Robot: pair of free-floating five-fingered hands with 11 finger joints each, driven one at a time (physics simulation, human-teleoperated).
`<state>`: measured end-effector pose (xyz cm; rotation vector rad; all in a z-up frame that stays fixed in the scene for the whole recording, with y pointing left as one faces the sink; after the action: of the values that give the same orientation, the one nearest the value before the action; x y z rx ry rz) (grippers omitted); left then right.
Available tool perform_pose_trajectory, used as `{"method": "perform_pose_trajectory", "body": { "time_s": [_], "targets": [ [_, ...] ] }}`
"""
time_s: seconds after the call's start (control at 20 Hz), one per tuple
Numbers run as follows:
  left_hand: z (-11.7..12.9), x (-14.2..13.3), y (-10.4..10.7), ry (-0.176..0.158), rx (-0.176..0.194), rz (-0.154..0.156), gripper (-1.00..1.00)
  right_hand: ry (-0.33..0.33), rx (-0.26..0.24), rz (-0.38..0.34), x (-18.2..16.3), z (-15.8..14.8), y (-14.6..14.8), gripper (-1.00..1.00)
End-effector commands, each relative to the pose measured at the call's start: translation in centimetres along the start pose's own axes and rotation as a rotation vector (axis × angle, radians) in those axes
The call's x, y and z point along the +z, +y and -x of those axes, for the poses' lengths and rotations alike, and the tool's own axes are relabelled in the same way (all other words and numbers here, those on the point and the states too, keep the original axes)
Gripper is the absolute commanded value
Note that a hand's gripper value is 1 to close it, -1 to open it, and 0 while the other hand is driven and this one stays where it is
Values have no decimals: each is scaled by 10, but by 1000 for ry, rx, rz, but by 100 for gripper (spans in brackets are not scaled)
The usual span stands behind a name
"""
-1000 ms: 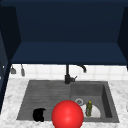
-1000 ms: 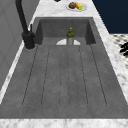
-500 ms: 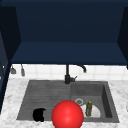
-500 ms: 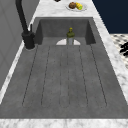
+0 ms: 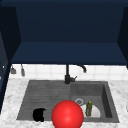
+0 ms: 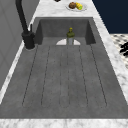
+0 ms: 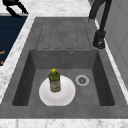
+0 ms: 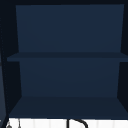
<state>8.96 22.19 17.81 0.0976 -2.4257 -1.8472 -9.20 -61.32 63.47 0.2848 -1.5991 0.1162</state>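
My left hand (image 5: 38, 115) hovers at the front edge of the ribbed drainboard (image 5: 47, 96), with relaxed fingers and nothing in it. In the left side view this hand (image 6: 124, 48) hangs just off the counter's front edge; in the right side view the hand (image 7: 13, 7) is at the far end. A green bottle (image 5: 89, 108) with a yellow cap stands upright on a white plate (image 5: 96, 113) in the sink basin. The same bottle (image 7: 54, 80) and plate (image 7: 65, 96) appear from the right. A red ball (image 5: 67, 115) sits low in the front view, between hand and bottle.
A black faucet (image 5: 68, 74) rises behind the sink, beside the drain (image 7: 82, 80). A plate of fruit (image 6: 76, 5) rests on the marble counter beyond the basin. Utensils (image 5: 22, 70) hang on the tiled wall at the left. A dark blue open cabinet shelf (image 8: 65, 57) is overhead.
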Motion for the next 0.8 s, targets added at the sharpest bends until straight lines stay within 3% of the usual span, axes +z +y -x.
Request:
{"method": "perform_pose_trajectory", "body": {
  "time_s": [0.0, 0.5, 0.55, 0.6, 0.75],
  "targets": [
    [0, 0, 0, 0, 0, 0, 0, 10, -5, -102, -3, 4, -8, 100],
    [0, 0, 0, 0, 0, 0, 0, 3, -7, -107, 1, -4, -47, 100],
    [0, 0, 0, 0, 0, 0, 0, 5, -6, -102, 3, -5, -53, -100],
    [0, 0, 0, 0, 0, 0, 0, 32, -1, -121, 8, -6, -59, -100],
    [0, 0, 0, 0, 0, 0, 0, 32, 2, -187, 15, -1, -71, -100]
  ]
}}
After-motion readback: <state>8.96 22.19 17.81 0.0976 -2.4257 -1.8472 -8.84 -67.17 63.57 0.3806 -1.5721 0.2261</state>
